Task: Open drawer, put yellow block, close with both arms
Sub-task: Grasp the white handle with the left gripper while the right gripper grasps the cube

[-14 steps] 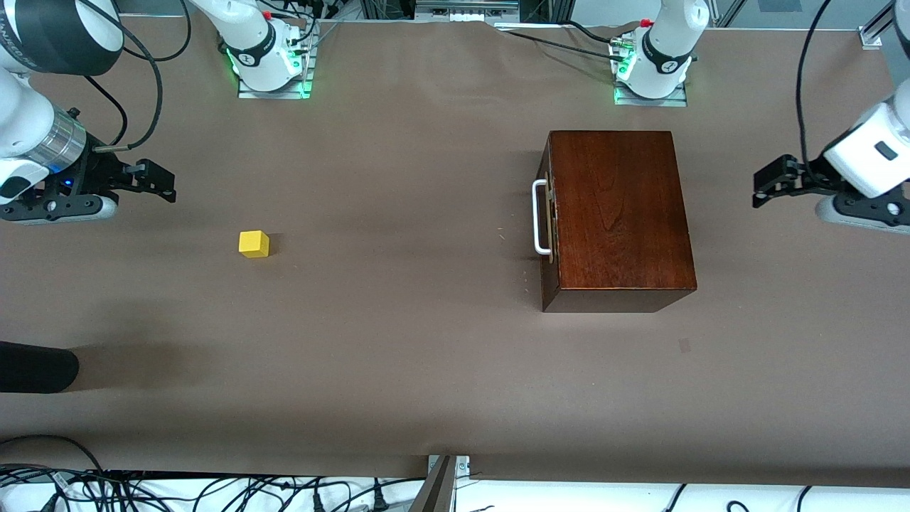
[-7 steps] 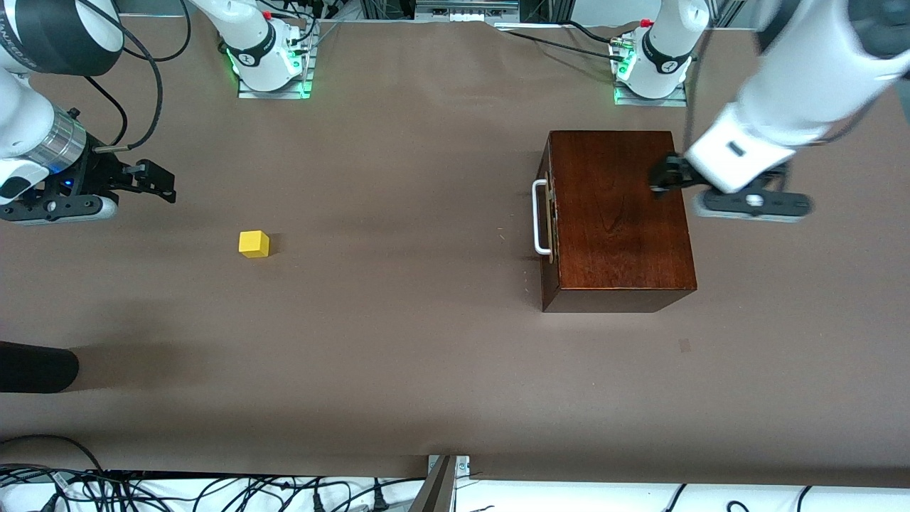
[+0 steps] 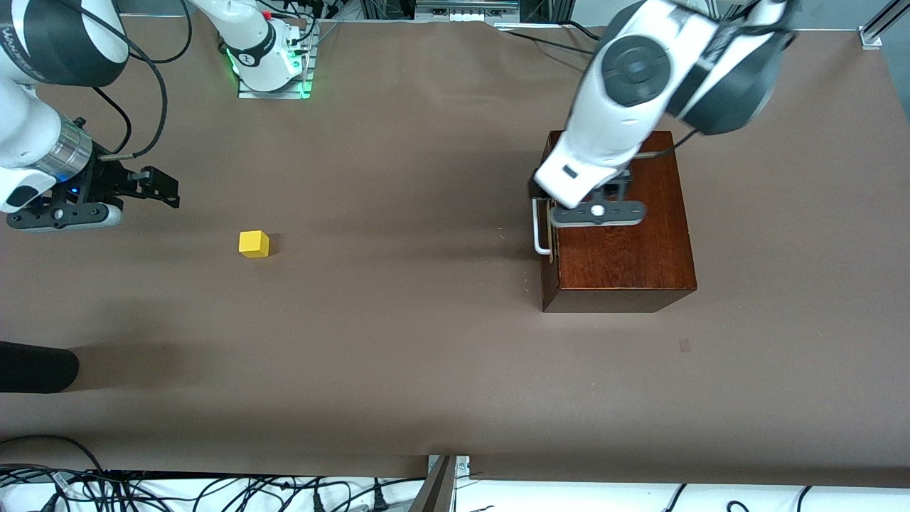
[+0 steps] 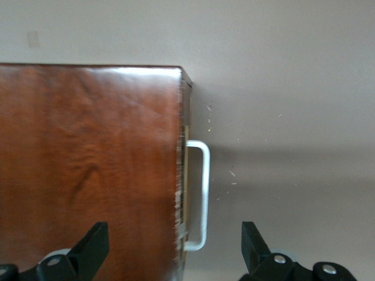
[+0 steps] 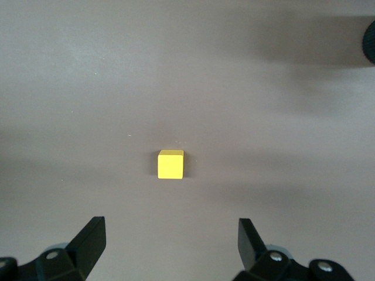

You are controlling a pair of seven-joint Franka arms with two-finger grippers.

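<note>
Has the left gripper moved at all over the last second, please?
Yes. The left gripper was out at the left arm's end of the table and has swung in over the wooden box, now above the drawer's white handle, fingers open.

Front view: high, across the counter (image 3: 398,355), facing both arm bases, taking in the whole surface. Left wrist view: close, straight down onto the wooden box (image 4: 88,170) and its white handle (image 4: 199,196), both shared with the front view. Right wrist view: close, straight down onto the yellow block (image 5: 170,164), likewise seen from the front.
</note>
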